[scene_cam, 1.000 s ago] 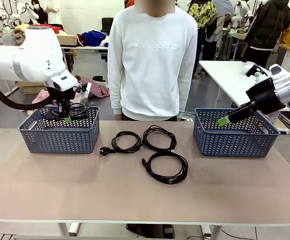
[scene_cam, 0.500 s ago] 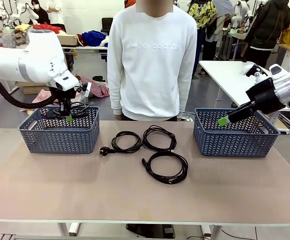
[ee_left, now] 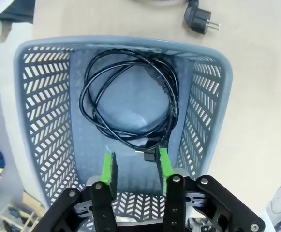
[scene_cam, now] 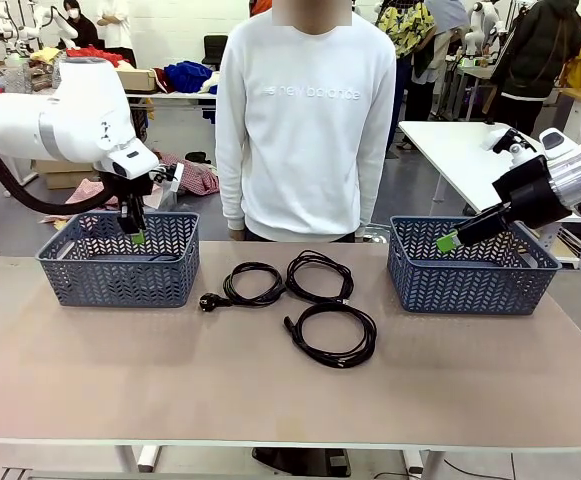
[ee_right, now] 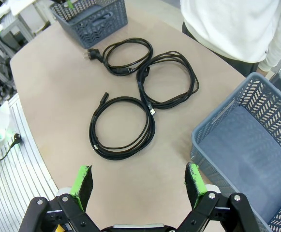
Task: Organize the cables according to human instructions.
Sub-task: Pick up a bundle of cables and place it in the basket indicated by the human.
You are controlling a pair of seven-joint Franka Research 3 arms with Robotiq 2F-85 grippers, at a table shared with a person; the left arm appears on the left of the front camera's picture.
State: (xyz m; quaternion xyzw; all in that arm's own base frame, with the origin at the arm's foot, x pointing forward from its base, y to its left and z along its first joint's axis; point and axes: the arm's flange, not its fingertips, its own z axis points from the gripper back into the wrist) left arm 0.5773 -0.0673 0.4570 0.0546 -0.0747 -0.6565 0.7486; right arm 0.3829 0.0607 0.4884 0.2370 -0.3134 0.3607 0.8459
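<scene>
One black cable [ee_left: 128, 104] lies coiled on the floor of the left blue-grey basket [ee_left: 48, 111], its plug end close to one green pad. My left gripper [ee_left: 136, 166] hangs just above it, open, with nothing between the fingers; from the front it [scene_cam: 135, 235] sits over that basket [scene_cam: 120, 270]. Three more coiled cables lie on the table's middle: one with a round plug [scene_cam: 253, 285], one behind [scene_cam: 319, 276], one nearer [scene_cam: 334, 334]. My right gripper [scene_cam: 448, 242] is open over the right basket's left rim, with wide pads [ee_right: 193, 179].
The right basket [scene_cam: 470, 285] has a bare floor [ee_right: 246, 145]. A person in a white sweatshirt [scene_cam: 305, 120] stands at the table's far edge, between the baskets. The near half of the tan table [scene_cam: 290, 400] is bare.
The left gripper's jaws have spread and the cable that hung from it has dropped into the left basket. The right arm has not moved.
</scene>
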